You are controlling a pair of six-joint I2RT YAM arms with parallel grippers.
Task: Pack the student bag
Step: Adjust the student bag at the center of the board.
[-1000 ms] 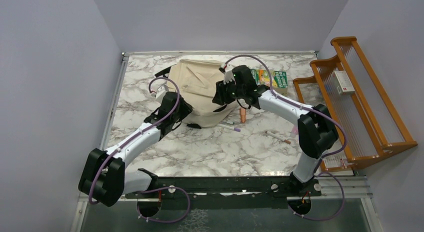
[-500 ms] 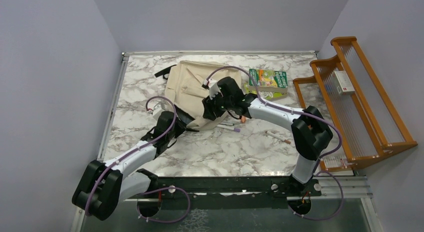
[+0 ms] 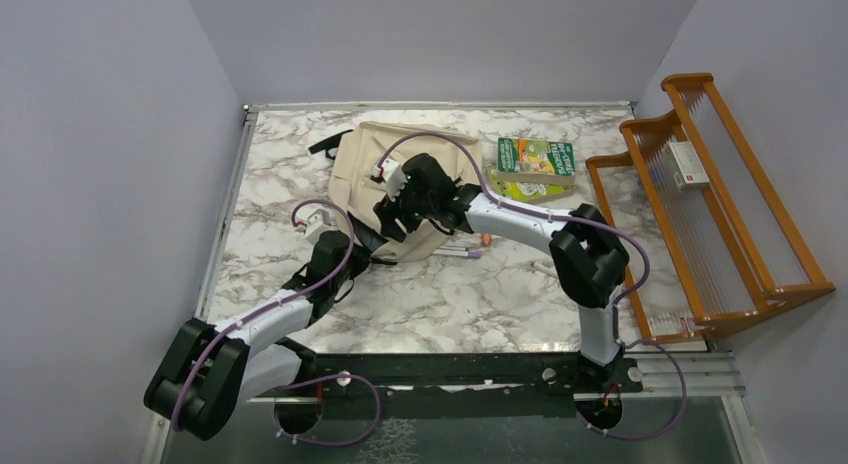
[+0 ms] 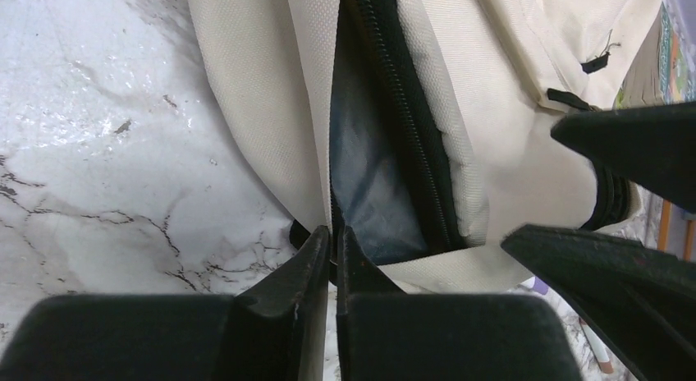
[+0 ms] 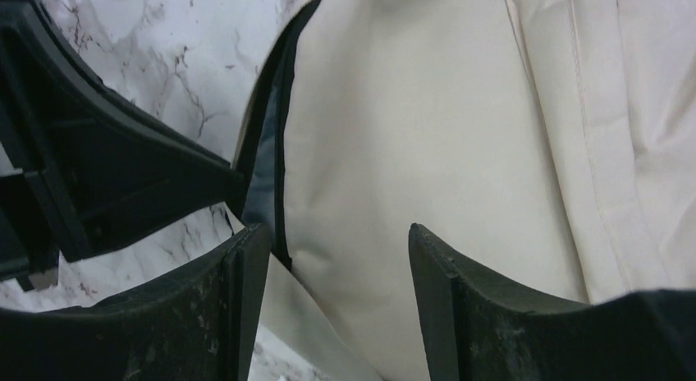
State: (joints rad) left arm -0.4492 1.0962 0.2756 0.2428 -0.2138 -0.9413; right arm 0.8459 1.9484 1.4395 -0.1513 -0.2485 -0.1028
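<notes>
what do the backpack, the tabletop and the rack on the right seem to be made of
The backpack: cream woven, canvas-like fabric, matte; the weave shows close up, with a black zipper and smooth grey lining. The tabletop: white, grey-veined marble look, glossy; real stone or laminate, cannot tell. The rack: orange-brown wood, likely varnished.

Marble-patterned bench (image 3: 430, 304). Lying on it: a cream backpack (image 3: 365, 164), upper centre of the frame; picture books (image 3: 535, 159) to its right; markers (image 3: 462, 252) just below it.
</notes>
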